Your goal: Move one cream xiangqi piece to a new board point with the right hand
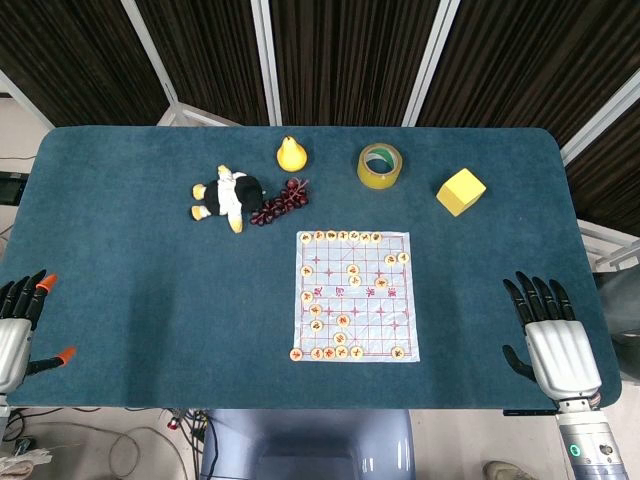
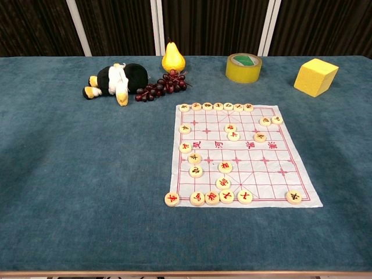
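right hand (image 1: 557,342) held above table (image 1: 150,290) near right front edge, fingers spread, grasping nothing, well apart from board (image 1: 356,296). left hand (image 1: 17,325) at far left edge, fingers apart, empty. cream xiangqi pieces (image 2: 225,167) scattered on white board at table centre; row along far edge, cluster along near edge. beyond board: plush penguin (image 1: 228,195), grapes (image 1: 282,202), pear (image 1: 291,154), tape roll (image 1: 380,165), yellow block (image 1: 461,191).

Xiangqi board (image 2: 273,168) with cream pieces (image 2: 225,167), plush penguin (image 2: 116,78), grapes (image 2: 163,86), pear (image 2: 173,57), tape roll (image 2: 243,67), yellow cube (image 2: 315,77)
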